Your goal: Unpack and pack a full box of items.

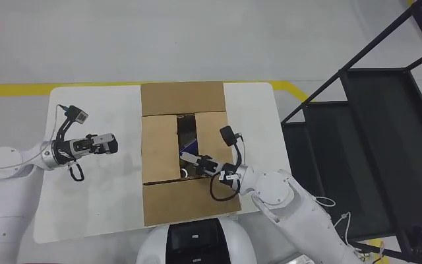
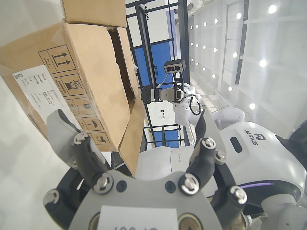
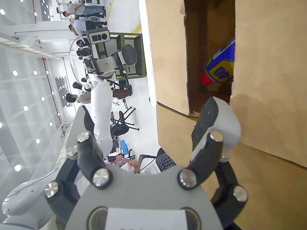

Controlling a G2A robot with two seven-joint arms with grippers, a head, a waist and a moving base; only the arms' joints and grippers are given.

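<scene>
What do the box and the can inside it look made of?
Box: matte brown corrugated cardboard; ragged, torn flap edges and fold creases show it. Can: smooth printed blue and yellow body, probably thin metal, with a red cap, likely plastic; partly hidden by a flap.

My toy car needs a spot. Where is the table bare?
Bare table lies either side of the box: wide around the left gripper, narrower on the other side. The box's slot is crowded by the right gripper and spray can.

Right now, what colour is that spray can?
The can is blue, yellow, red-capped; right wrist view.
</scene>
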